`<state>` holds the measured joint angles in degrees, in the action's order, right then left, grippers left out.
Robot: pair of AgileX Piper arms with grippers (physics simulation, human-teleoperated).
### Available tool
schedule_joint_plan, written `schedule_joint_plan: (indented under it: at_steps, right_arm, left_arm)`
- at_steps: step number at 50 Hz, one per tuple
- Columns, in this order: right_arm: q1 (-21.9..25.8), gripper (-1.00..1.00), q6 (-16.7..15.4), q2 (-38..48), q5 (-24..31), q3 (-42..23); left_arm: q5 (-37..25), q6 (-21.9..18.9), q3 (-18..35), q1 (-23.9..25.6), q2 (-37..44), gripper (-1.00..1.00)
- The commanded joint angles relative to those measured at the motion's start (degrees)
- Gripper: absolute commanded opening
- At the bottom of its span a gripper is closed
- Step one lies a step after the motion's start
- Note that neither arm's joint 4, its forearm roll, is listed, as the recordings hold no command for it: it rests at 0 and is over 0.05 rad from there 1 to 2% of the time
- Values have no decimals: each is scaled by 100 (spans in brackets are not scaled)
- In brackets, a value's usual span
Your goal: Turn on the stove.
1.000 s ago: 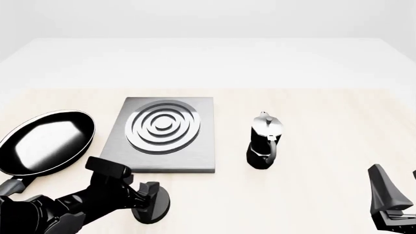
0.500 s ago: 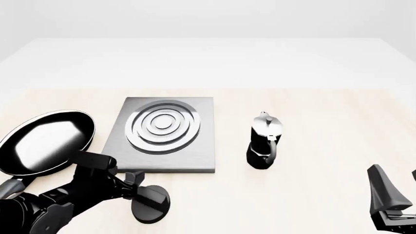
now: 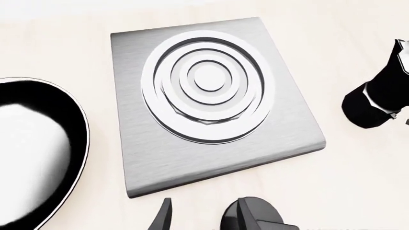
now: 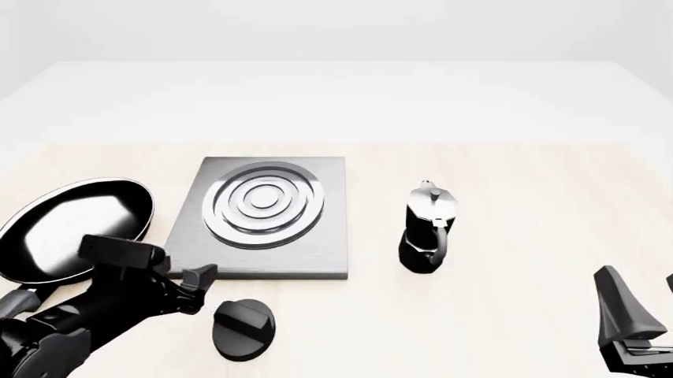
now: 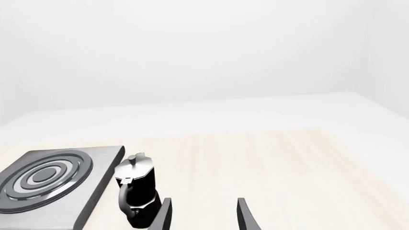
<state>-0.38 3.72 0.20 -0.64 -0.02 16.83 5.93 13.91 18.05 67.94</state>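
Observation:
The stove (image 4: 263, 213) is a flat grey metal slab with raised silver rings, left of the table's centre; it also fills the left wrist view (image 3: 211, 100). Its black round knob (image 4: 244, 327) lies on the table in front of the slab, ridge up. My left gripper (image 4: 195, 285) hovers just left of the knob, apart from it. In the left wrist view that gripper (image 3: 203, 220) is open with bare table between its fingers, and the knob (image 3: 263, 213) shows beside one fingertip. My right gripper (image 4: 634, 323) sits open at the near right corner, far from the stove.
A glossy black frying pan (image 4: 68, 228) lies left of the stove, close to my left arm. A black-and-silver moka pot (image 4: 429, 228) stands upright to the stove's right, also seen in the right wrist view (image 5: 136, 189). Light wooden tabletop (image 4: 526, 197) stretches right of the pot.
My left gripper was at the knob a second ago and has drawn back to the left, leaving the knob uncovered. The right arm has not moved.

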Motion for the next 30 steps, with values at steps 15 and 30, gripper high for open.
schedule_joint_plan:
  at_steps: [15, 30]
  right_arm:
    - [20, 100, -52, -5, 3, -1]
    - [25, 100, -38, -2, -4, -1]
  left_arm:
    - [-2091, -294, -85, -214, -3480, 100]
    - [-3339, -288, -40, -712, -5464, 100]
